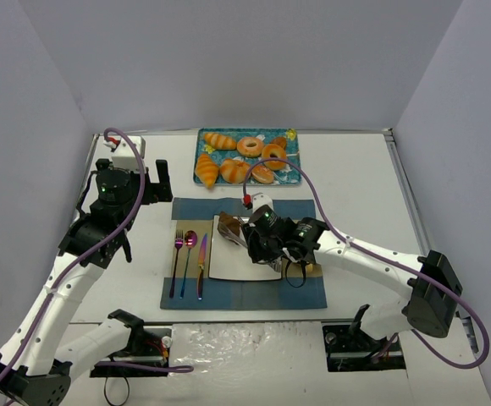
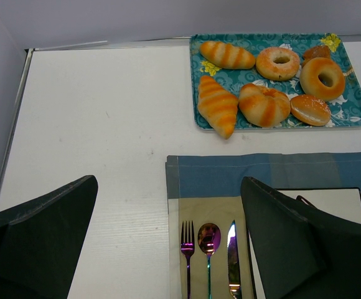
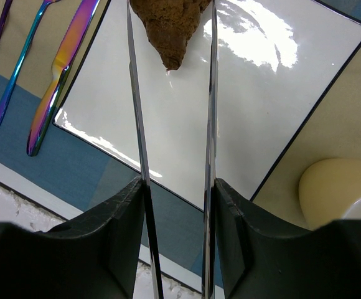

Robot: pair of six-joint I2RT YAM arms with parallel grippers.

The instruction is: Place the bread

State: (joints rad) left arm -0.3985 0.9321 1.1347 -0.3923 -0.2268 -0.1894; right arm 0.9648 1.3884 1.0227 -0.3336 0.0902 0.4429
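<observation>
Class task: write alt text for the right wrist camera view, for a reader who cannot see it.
The right end effector grips the dark brown bread over a glossy white plate. Iridescent cutlery lies beside the plate on a blue and tan placemat.

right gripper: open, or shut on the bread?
Shut: the right gripper pinches the bread between its thin fingers, over the white plate. Whether the bread touches the plate: cannot tell.
</observation>
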